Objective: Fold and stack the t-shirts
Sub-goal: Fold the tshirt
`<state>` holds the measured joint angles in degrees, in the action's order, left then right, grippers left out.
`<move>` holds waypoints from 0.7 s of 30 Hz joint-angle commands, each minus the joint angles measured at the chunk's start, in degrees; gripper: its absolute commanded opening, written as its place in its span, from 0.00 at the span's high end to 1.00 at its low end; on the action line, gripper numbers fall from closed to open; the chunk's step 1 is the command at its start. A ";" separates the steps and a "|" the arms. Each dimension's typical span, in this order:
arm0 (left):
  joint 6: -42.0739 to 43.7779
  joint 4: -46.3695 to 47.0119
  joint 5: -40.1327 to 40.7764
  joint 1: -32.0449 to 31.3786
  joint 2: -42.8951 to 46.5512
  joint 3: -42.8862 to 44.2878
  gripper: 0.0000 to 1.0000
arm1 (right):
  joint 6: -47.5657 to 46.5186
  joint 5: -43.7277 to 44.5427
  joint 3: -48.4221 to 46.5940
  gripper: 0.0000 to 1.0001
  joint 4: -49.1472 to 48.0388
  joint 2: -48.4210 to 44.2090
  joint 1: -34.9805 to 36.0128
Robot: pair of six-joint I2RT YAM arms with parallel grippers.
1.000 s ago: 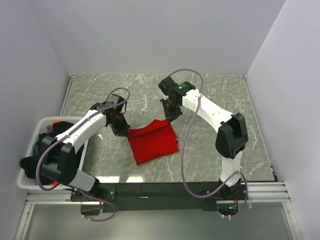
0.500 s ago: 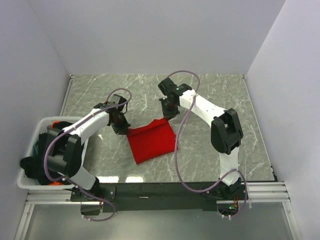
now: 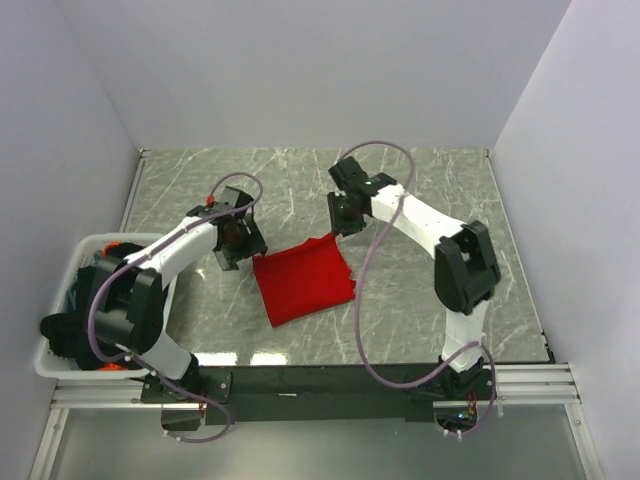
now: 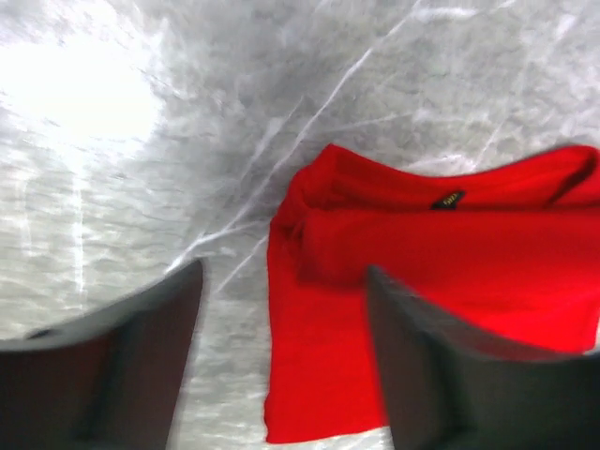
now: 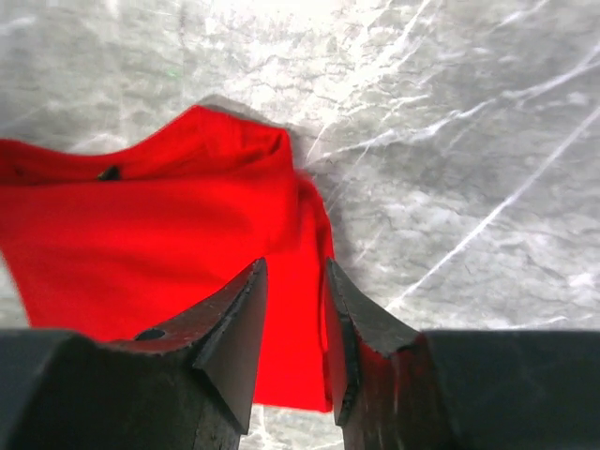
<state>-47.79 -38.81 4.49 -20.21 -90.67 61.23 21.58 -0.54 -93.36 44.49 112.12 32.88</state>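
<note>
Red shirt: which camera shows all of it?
Top external: the whole folded red shirt shows, all edges in frame. Left wrist catches only its label end, cut off at right. Right wrist sees that end too, its fingers covering part.

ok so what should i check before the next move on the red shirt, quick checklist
1. Left end effector empty: ok, fingers wide apart with nothing between them.
2. Right end effector empty: ok, only a narrow gap, but no cloth is clamped in it.
3. Red t-shirt folded and lying on the table: ok.
4. Fold tidy: not ok, the far edge is bunched near the collar.
5. Both end effectors high enough above the shirt: cannot tell.
6. More to fold in the basket: ok, dark cloth shows inside.
</note>
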 commanded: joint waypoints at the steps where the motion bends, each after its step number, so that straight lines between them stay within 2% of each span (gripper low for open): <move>1: 0.77 -0.48 2.98 0.17 6.64 2.58 0.21 | -0.22 -4.16 4.65 0.61 -7.56 -11.62 -0.98; 3: 1.29 0.74 2.28 0.17 11.29 1.62 0.13 | -1.10 -8.94 8.44 0.61 -13.86 -14.80 -1.42; 5: 1.73 3.37 -1.56 0.08 16.55 -1.98 0.14 | -1.54 -15.68 14.24 0.61 -20.10 -18.15 -1.42; 8: 1.91 12.15 -7.19 0.08 22.09 -9.09 0.21 | -1.02 -25.17 20.58 0.62 -28.02 -19.39 -1.51; 9: 1.82 14.35 -10.52 0.08 22.90 -10.77 0.27 | -0.84 -27.30 21.63 0.62 -29.62 -18.96 -1.51; 11: 1.91 21.47 -13.62 -0.01 23.35 -14.55 0.32 | -0.06 -32.91 23.13 0.62 -33.91 -16.59 -1.59; 15: 1.82 28.86 -16.00 0.08 17.83 -15.62 0.48 | 1.97 -39.70 21.91 0.62 -39.47 -9.83 -2.38; 21: 1.30 36.60 -17.23 3.49 3.33 -12.63 0.61 | 9.08 -46.21 16.56 0.63 -47.21 3.00 -6.68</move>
<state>-46.72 -9.69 -10.59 -18.90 -83.92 46.37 26.17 -40.60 -72.86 5.32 112.14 28.95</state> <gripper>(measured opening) 0.399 0.378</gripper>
